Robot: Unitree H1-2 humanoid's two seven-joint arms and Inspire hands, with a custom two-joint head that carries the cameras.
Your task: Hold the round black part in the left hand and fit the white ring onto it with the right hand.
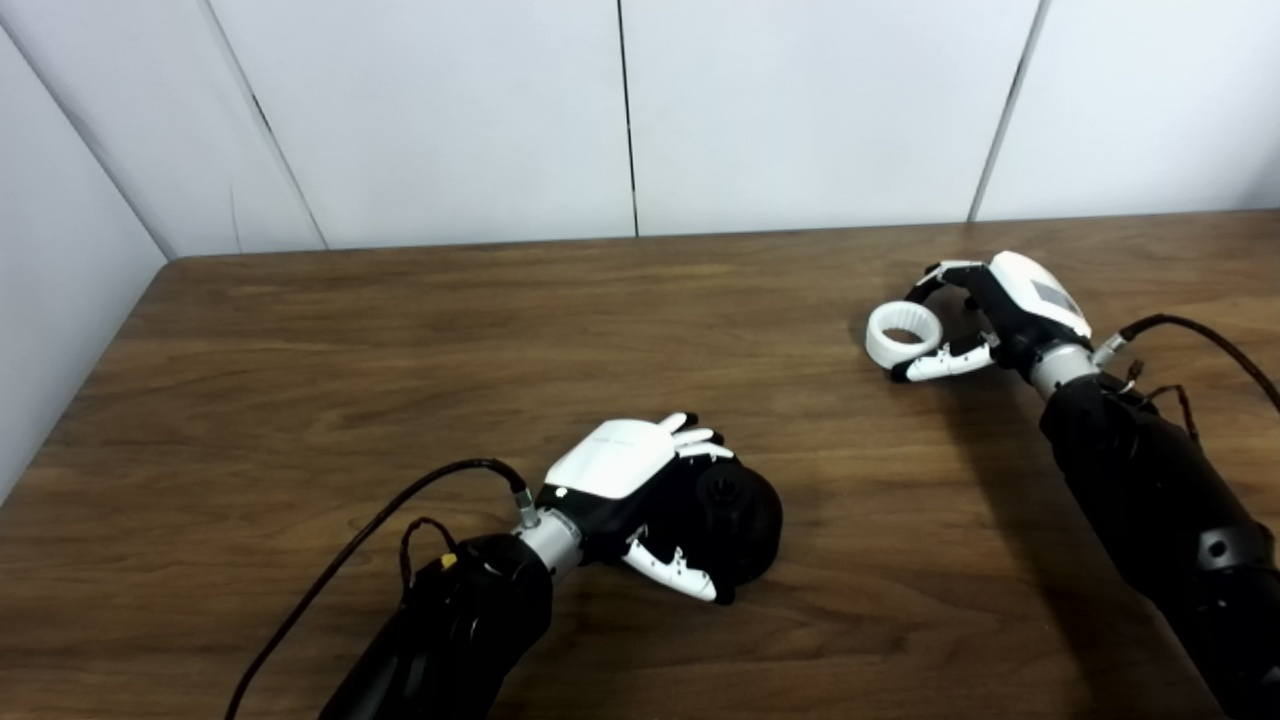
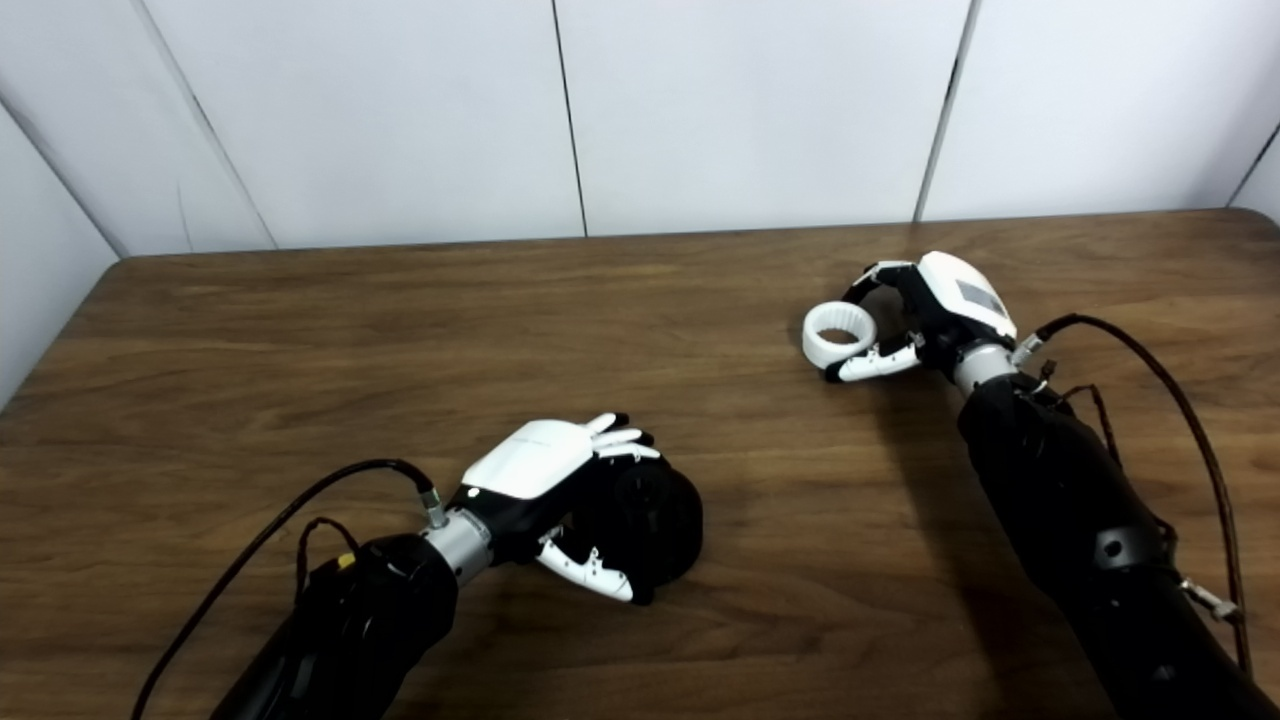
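**Desk:** Black on brown, near the front edge of the table — what am I looking at?

**Operator:** That is the round black part (image 1: 735, 518), resting on the wooden table (image 1: 400, 330) a little right of centre. I have the left hand (image 1: 640, 490) wrapped over it, fingers curled across the top and thumb low at the near side, so it reads as held. I judge the grip is there to steady the part and turn its face toward the other hand.

**Desk:** And farther back?

**Operator:** Toward the far right corner, the right hand (image 2: 925, 315) has the white ring (image 2: 838, 336) between thumb below and fingers arched behind. They touch its rim, but whether it is pinched or merely cradled I cannot tell. The ring lies nearly flat, low over the wood; its hole faces up, probably to keep it clear for fitting.

**Desk:** How far along?

**Operator:** Early, I would say. Ring and part are well apart, nothing fitted yet.
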